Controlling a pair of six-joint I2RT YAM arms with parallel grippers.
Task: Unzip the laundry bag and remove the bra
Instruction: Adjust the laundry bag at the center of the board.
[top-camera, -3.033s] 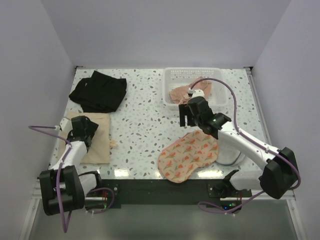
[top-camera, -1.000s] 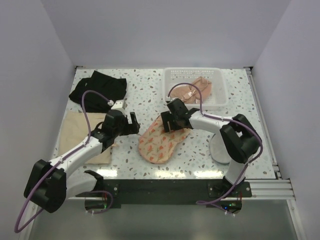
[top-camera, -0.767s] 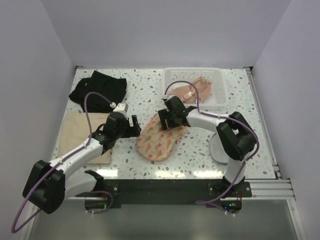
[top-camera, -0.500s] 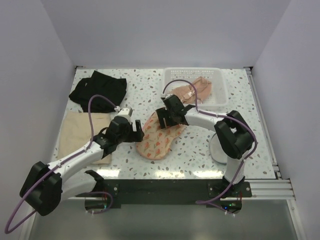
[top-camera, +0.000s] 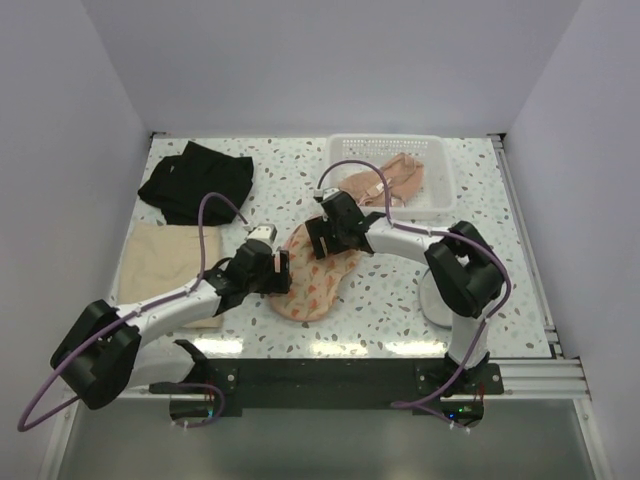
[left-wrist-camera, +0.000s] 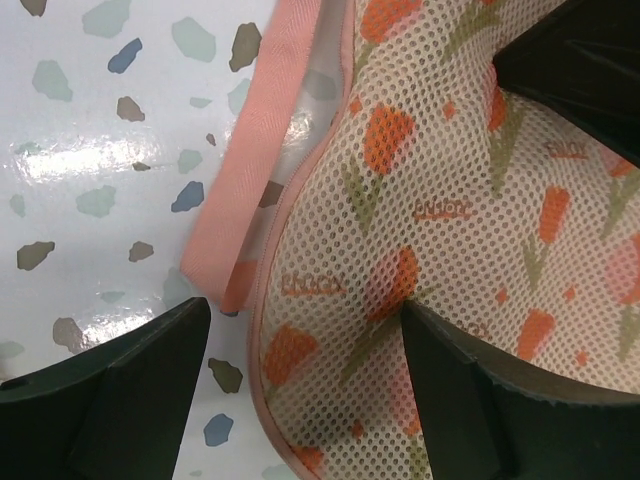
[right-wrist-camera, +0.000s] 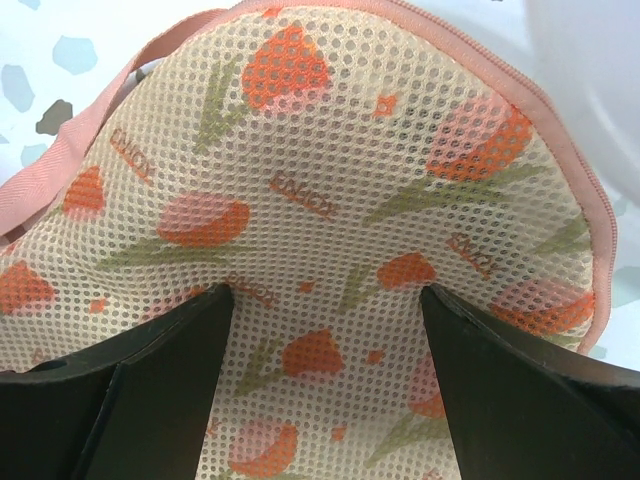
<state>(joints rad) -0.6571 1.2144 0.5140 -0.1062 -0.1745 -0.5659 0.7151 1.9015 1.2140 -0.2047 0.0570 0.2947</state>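
Note:
The laundry bag (top-camera: 318, 282) is cream mesh with orange tulips and pink trim, lying flat at the table's middle. My right gripper (top-camera: 325, 238) is open and presses on the bag's far end. In the right wrist view both fingers rest on the mesh (right-wrist-camera: 330, 180), gripper (right-wrist-camera: 328, 295), and the pink zipper edge (right-wrist-camera: 575, 190) runs down the right. My left gripper (top-camera: 282, 272) is open at the bag's left edge. In the left wrist view (left-wrist-camera: 305, 310) one finger is over the table and the other on the mesh (left-wrist-camera: 430, 220), beside a pink strap (left-wrist-camera: 250, 180). No bra shows inside the bag.
A white basket (top-camera: 440, 150) at the back right holds peach garments (top-camera: 395, 175). A black garment (top-camera: 195, 180) lies at the back left and a beige cloth (top-camera: 160, 262) at the left. A white object (top-camera: 432, 298) lies by the right arm.
The right gripper came from the basket and slid the bag leftward across the table. The left arm swung from the beige cloth rightward to the bag's left edge.

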